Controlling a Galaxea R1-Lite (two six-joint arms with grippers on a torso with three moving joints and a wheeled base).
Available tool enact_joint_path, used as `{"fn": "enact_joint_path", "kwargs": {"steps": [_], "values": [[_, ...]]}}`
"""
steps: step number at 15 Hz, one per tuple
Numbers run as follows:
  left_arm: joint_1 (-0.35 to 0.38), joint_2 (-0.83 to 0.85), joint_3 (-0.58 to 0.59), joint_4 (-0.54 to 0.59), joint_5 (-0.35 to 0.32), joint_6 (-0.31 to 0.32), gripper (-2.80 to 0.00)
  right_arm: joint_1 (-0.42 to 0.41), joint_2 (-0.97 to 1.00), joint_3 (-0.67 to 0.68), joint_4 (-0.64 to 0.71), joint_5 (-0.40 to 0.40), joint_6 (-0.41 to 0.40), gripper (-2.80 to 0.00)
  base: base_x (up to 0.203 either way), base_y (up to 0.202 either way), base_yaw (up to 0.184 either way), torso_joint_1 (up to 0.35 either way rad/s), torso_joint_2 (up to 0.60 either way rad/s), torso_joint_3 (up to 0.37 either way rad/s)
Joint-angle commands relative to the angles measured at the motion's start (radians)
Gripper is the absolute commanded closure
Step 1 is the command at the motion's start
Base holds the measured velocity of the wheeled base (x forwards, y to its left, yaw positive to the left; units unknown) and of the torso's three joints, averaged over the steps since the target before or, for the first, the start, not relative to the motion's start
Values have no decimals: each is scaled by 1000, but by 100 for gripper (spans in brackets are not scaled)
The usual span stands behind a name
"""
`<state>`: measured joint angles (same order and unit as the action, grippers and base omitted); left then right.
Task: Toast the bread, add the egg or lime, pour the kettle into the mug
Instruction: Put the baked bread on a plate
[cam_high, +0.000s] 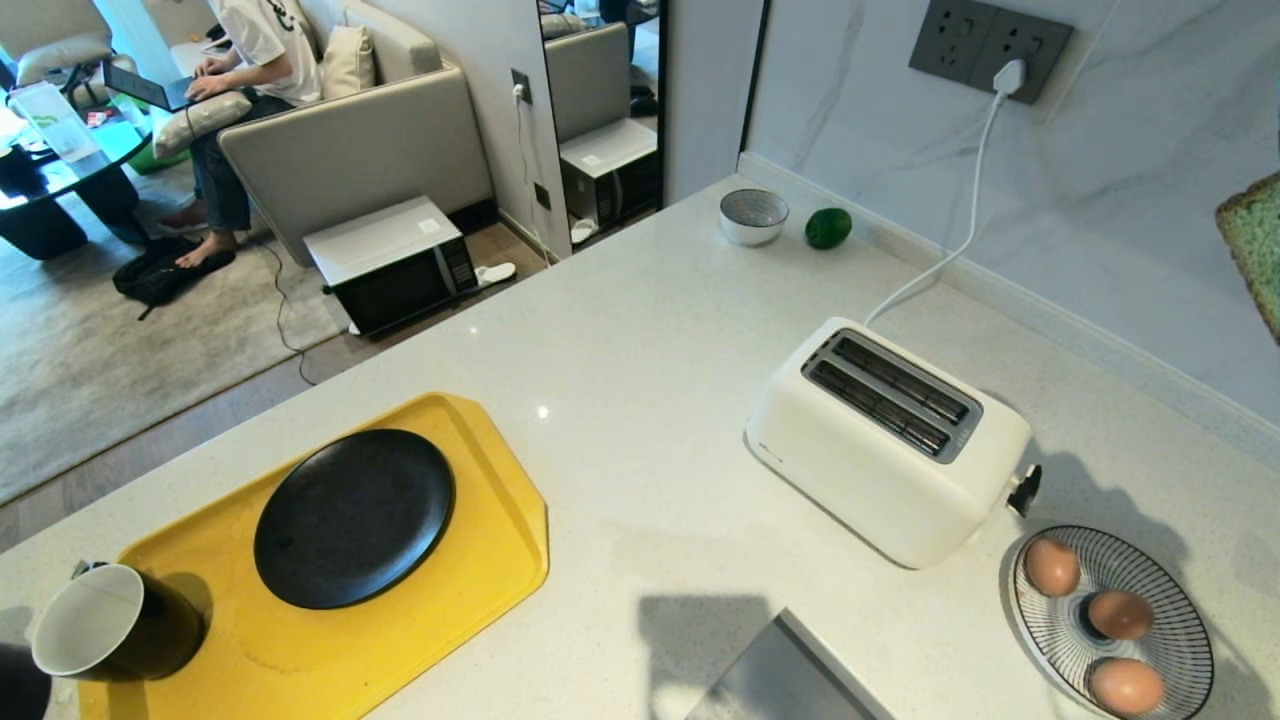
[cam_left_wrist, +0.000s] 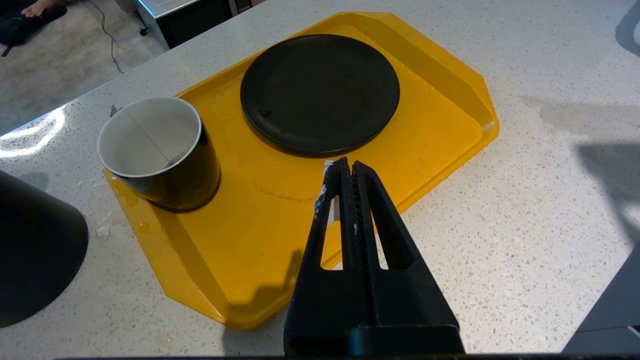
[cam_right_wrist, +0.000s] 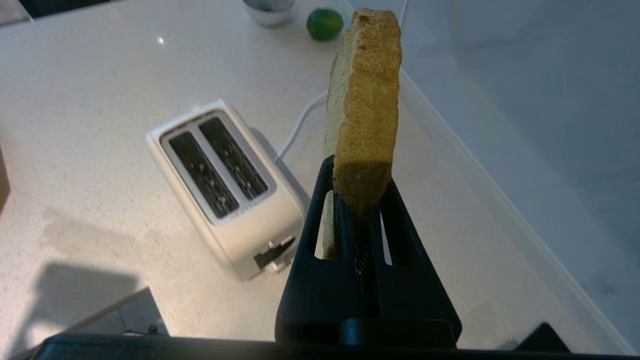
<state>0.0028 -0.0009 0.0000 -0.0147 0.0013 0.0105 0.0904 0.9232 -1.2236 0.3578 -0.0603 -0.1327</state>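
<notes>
My right gripper (cam_right_wrist: 361, 185) is shut on the bread (cam_right_wrist: 367, 105), a pale green slice with tan crust held edge-on, high above the counter to the right of the white toaster (cam_right_wrist: 225, 185). The bread (cam_high: 1255, 245) pokes in at the head view's right edge; the toaster (cam_high: 885, 435) shows both slots empty. The lime (cam_high: 828, 228) lies at the counter's back by the wall. Three brown eggs (cam_high: 1118, 613) rest on a striped dish. The mug (cam_high: 100, 620) stands at the yellow tray's left end. The kettle (cam_left_wrist: 35, 250) shows as a black shape left of the tray. My left gripper (cam_left_wrist: 347, 167) hangs shut and empty over the tray.
A black plate (cam_high: 353, 517) lies on the yellow tray (cam_high: 500, 560). A small grey bowl (cam_high: 753, 215) stands beside the lime. The toaster's white cord (cam_high: 960, 240) runs to a wall socket. A person sits on a sofa (cam_high: 350, 140) beyond the counter.
</notes>
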Motion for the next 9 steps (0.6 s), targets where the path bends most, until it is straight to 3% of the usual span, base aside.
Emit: {"fn": "enact_joint_path", "kwargs": {"steps": [1,9], "values": [[0,1,0,-1,0,0,0,0,0,6,4,-41,-1,0,0,0,0,0,0,0],[1,1,0,-1,0,0,0,29,8,33,8,-46,34,0,0,0,0,0,0,0]]}}
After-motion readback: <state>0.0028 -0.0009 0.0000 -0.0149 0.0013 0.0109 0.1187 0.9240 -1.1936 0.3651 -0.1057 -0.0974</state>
